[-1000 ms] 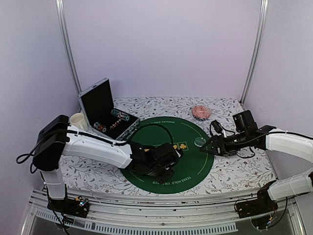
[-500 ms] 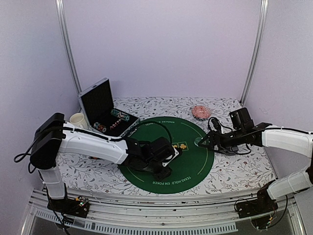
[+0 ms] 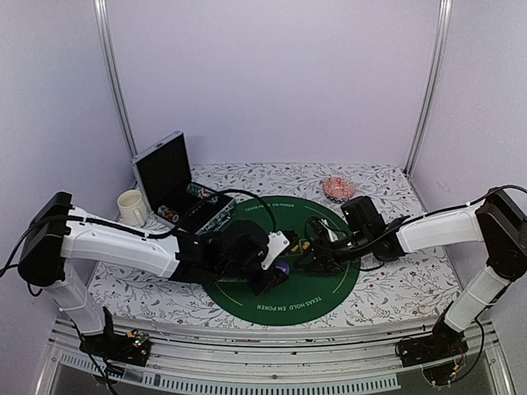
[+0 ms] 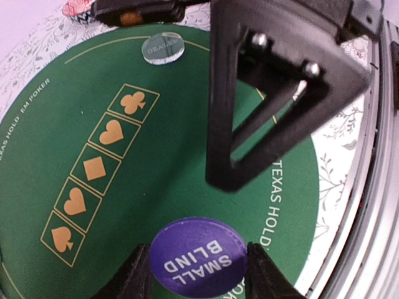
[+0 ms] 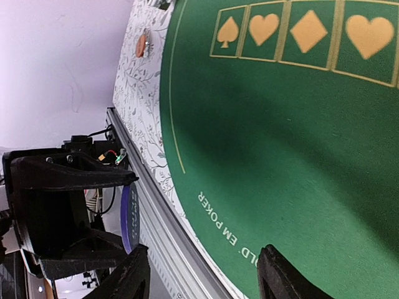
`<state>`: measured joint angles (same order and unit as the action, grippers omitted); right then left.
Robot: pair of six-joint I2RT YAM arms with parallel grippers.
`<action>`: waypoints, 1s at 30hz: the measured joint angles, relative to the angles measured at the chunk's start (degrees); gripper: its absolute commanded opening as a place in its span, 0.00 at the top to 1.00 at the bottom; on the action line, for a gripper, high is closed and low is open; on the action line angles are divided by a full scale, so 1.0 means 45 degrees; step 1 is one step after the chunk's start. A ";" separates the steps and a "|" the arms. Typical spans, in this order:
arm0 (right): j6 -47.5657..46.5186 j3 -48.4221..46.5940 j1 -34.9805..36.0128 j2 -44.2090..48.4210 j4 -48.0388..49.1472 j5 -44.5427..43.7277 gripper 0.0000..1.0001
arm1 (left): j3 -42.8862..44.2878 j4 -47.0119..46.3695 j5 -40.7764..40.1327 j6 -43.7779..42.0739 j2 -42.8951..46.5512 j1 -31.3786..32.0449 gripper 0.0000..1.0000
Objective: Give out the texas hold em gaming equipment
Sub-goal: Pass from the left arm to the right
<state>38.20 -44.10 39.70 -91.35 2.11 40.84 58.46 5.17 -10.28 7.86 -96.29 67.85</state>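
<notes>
My left gripper [image 4: 198, 274] is shut on a purple round marker disc [image 4: 198, 252] lettered SMALL BLIND, held just above the green poker mat [image 4: 93, 112]. In the top view that disc [image 3: 283, 267] hangs over the mat's middle at the left gripper [image 3: 277, 271]. Close to its right, my right gripper [image 3: 306, 257] points at it, open, with nothing between its fingers [image 5: 134, 274]. The right wrist view shows the disc [image 5: 129, 217] edge-on, to the left of the right gripper [image 5: 209, 277]. A pale dealer disc [image 4: 163, 48] lies on the mat's right side.
An open black case [image 3: 169, 177] holding striped chips [image 3: 170, 215] stands at the back left beside a white mug [image 3: 130, 206]. A pink dish [image 3: 338, 188] sits at the back right. An orange disc [image 5: 141, 45] lies on the floral cloth beside the mat.
The right arm has swung left across the mat to the left gripper, and its jaws have narrowed. The left gripper has shifted slightly and still holds the purple disc.
</notes>
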 measured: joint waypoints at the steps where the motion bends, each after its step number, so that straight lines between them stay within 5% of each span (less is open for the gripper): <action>1: 0.0097 -0.0058 0.0175 -0.0146 0.0243 0.0107 0.41 | -0.0068 -0.0189 -0.0029 -0.0136 0.0092 -0.0005 0.61; 9: 0.0801 -0.0408 0.0699 -0.0971 0.1773 0.0389 0.49 | -0.0243 -0.0845 -0.0262 -0.0797 0.0204 -0.0092 0.61; 30: 0.0539 -0.0918 0.0801 -0.0005 0.1093 -0.0559 0.46 | -0.0913 -0.1190 -0.0495 -0.0962 0.0466 -0.0121 0.61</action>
<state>40.62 -48.23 43.31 -91.37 7.03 38.33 54.35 -0.19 -12.51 3.53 -94.19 67.31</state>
